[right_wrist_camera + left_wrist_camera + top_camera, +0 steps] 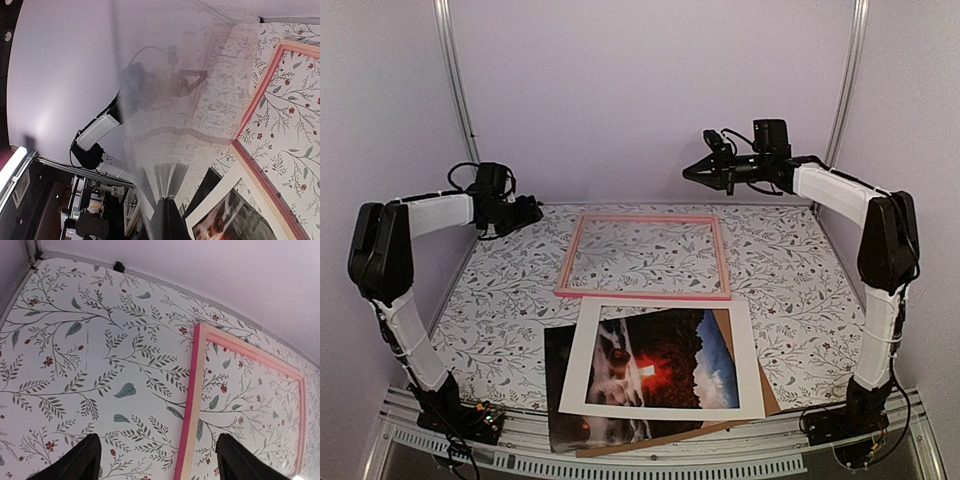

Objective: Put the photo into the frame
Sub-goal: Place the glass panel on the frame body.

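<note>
The pink frame [645, 257] lies flat mid-table with nothing inside it. The photo [660, 372] lies near the front edge under a white mat [582, 370], and its dark left side sticks out past the mat. My left gripper [530, 212] hovers by the frame's far left corner. It is open, and its fingertips [82, 460] are in the air to the left of the frame's left rail [192, 405]. My right gripper [692, 172] is raised above the frame's back right. In the right wrist view it [167, 222] is shut on the edge of a clear sheet [175, 115].
A brown backing board [765, 395] pokes out from under the mat at the right. The floral tabletop [800, 270] is walled at the back and sides. The left arm [97, 132] shows through the clear sheet.
</note>
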